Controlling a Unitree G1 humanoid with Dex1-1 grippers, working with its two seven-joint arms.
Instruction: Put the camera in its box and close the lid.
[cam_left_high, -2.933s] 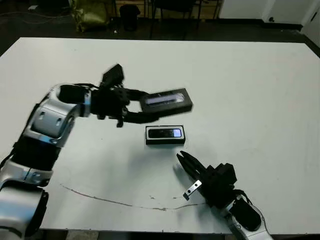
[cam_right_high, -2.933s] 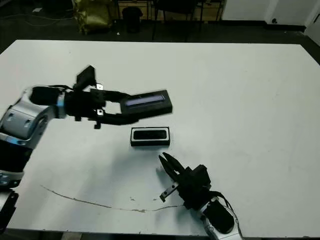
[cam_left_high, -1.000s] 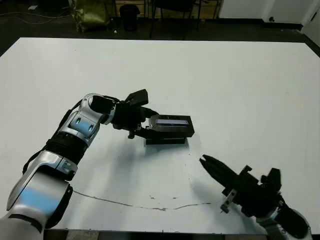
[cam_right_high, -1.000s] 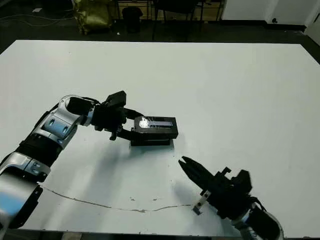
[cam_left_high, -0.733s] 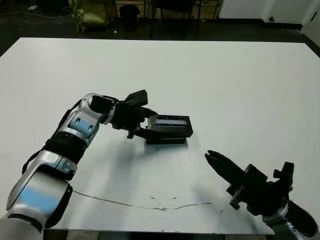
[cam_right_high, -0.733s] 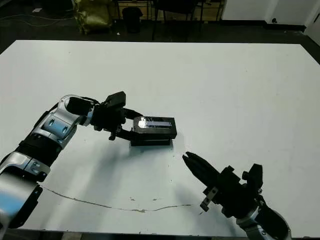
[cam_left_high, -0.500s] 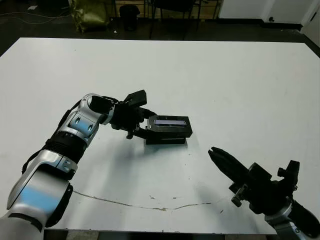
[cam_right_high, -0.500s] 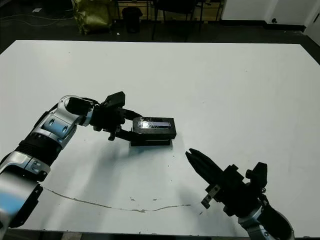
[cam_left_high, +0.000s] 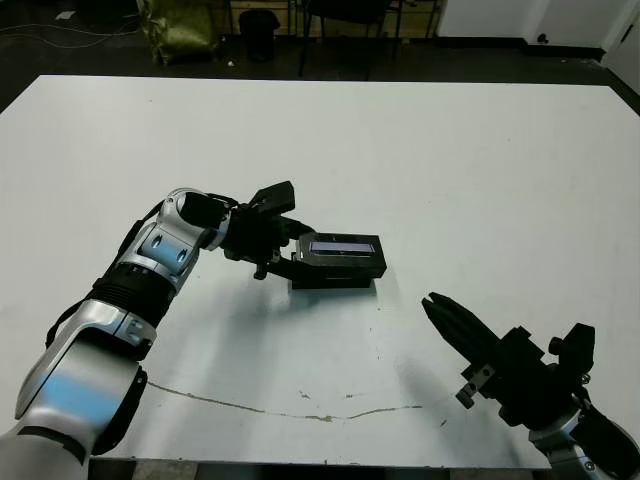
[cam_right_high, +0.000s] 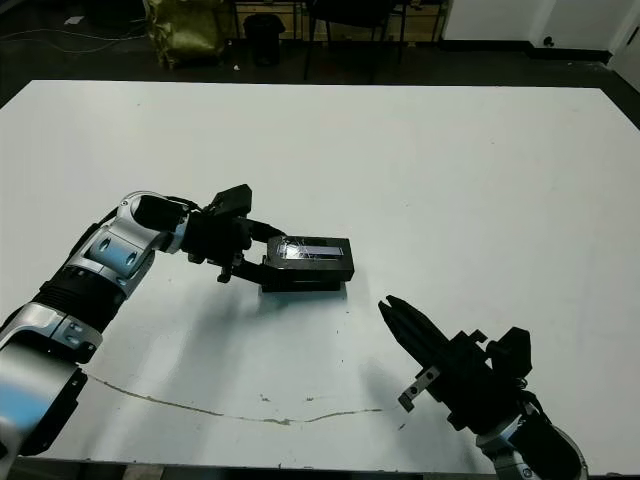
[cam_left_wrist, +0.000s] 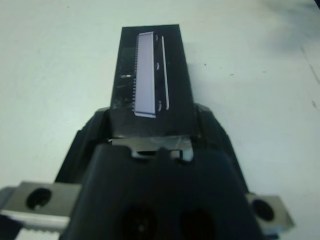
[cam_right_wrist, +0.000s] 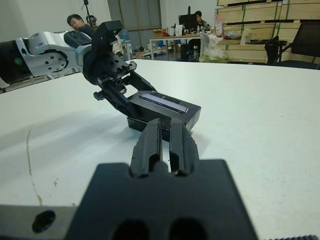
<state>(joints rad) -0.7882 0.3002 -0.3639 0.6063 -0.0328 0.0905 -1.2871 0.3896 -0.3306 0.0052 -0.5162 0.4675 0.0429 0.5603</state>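
Left gripper (cam_left_high: 296, 256) clamped on the lid (cam_left_high: 342, 252) by one short end, pale strip up | lid sitting tilted on top of the box (cam_left_high: 332, 283), mid-table | camera hidden beneath | right gripper (cam_left_high: 443, 313) low near the front edge, fingers pressed together, empty, well clear of the box
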